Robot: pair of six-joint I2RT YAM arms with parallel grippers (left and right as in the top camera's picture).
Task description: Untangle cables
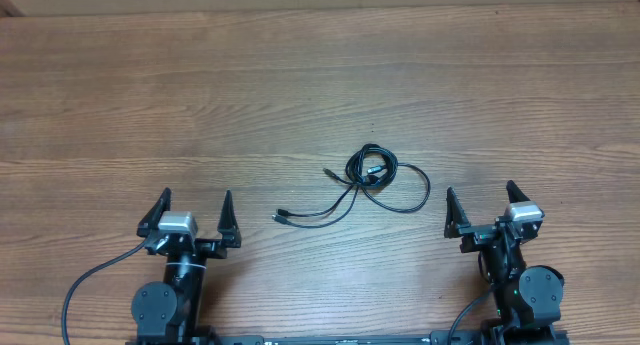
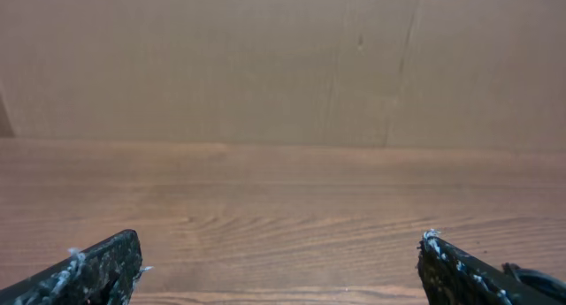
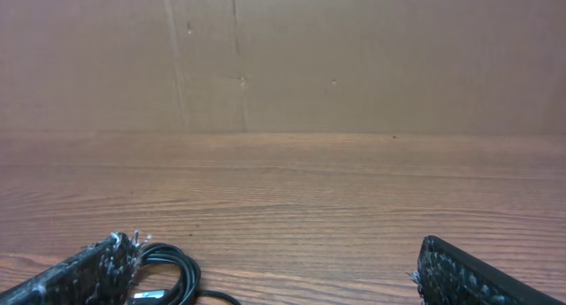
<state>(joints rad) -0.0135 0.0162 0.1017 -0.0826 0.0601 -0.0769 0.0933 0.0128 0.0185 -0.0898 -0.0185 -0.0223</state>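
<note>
Two thin black cables [image 1: 372, 180] lie tangled in loose loops on the wooden table [image 1: 300, 75], near its middle, with small plugs trailing to the left at the plug ends [image 1: 282, 217]. My left gripper [image 1: 193, 214] is open in the air near the front edge, well left of the cables, with nothing between its fingers. My right gripper [image 1: 481, 205] stands open just right of the loops, not touching them. In the right wrist view a coil of the cables [image 3: 177, 274] shows beside the left fingertip [image 3: 110, 256]. The left wrist view shows only bare wood between the fingers [image 2: 110, 261].
A brown cardboard wall [image 2: 283, 57] stands along the table's far edge. Thicker black arm wires [image 1: 85, 285] run beside the left arm base at the front.
</note>
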